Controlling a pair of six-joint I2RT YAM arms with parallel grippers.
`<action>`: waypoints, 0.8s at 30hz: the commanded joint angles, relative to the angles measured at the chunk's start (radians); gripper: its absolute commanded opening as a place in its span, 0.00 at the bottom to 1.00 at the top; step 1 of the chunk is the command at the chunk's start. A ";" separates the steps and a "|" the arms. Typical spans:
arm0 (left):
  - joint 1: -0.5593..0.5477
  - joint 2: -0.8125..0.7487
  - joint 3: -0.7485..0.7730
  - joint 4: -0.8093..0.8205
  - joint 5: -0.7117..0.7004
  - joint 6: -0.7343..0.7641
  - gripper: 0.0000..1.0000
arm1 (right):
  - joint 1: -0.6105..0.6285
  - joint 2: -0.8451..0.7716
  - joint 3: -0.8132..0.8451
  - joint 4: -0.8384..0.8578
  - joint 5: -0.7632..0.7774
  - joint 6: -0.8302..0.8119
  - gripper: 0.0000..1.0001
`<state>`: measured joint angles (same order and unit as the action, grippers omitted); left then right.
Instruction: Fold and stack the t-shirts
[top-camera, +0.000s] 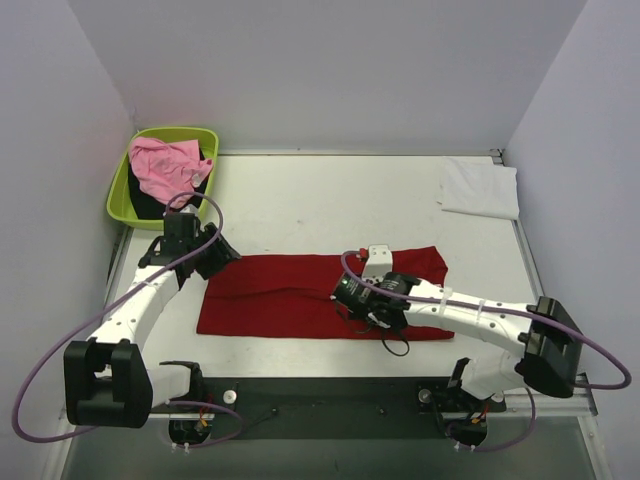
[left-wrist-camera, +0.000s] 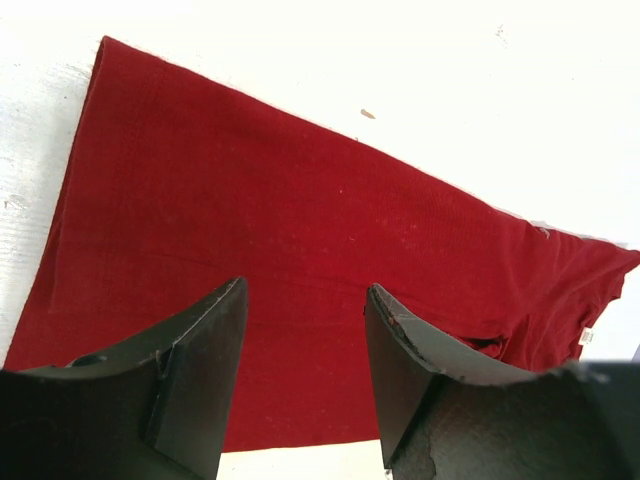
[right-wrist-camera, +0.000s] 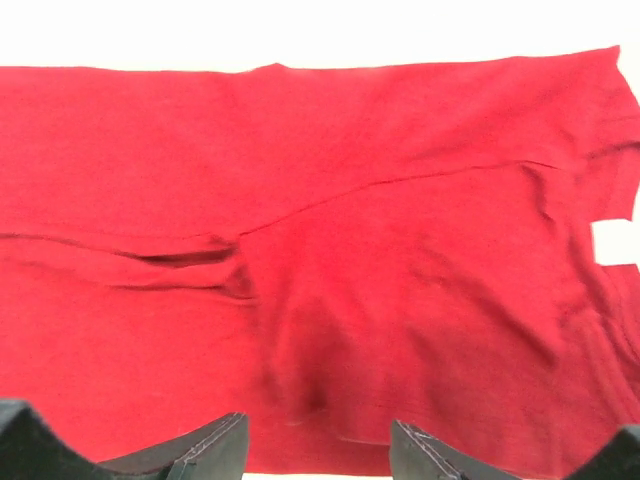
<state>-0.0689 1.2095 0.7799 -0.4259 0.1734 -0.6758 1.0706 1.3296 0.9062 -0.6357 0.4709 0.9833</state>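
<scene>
Cloth first: the deep red t-shirt (top-camera: 290, 295) lies flat in the middle of the white tabletop (top-camera: 330, 200), already narrowed to a long band whose long axis runs left to right across the arms. The left tool (top-camera: 226, 256) hangs over the band's left short end, fingers spread with nothing between them. In its wrist view the red knit stretches straight ahead and off to the right. The right tool (right-wrist-camera: 315, 440) sits low over the near long edge at about mid-length, its fingers also apart and pinching nothing. A diagonal fold line and a small pucker (right-wrist-camera: 215, 265) cross the cloth just ahead of it, with a white tag (right-wrist-camera: 615, 243) at the far right. My read is that the next fold goes across the long axis, so the left arm is better placed for the left end, while the right-hand end lies back toward the right arm's base. The fabric looks soft, matte and finely ribbed, likely to sag if lifted by one corner. The white t-shirt (top-camera: 480, 188) lies folded at the far right. The pink t-shirt (top-camera: 165, 165) is heaped on the black t-shirt (top-camera: 150, 203) in the lime-green tub (top-camera: 122, 192).
</scene>
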 joint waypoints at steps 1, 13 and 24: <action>0.007 -0.031 -0.010 0.030 0.014 0.007 0.60 | 0.048 0.104 0.077 -0.018 0.026 -0.032 0.55; 0.015 -0.044 -0.005 0.015 0.009 0.019 0.60 | 0.058 0.240 0.077 0.047 0.000 -0.048 0.49; 0.026 -0.044 -0.005 0.009 0.005 0.028 0.60 | 0.023 0.280 0.057 0.077 -0.002 -0.067 0.40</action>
<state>-0.0525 1.1931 0.7746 -0.4305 0.1730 -0.6678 1.1156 1.6112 0.9672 -0.5446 0.4534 0.9321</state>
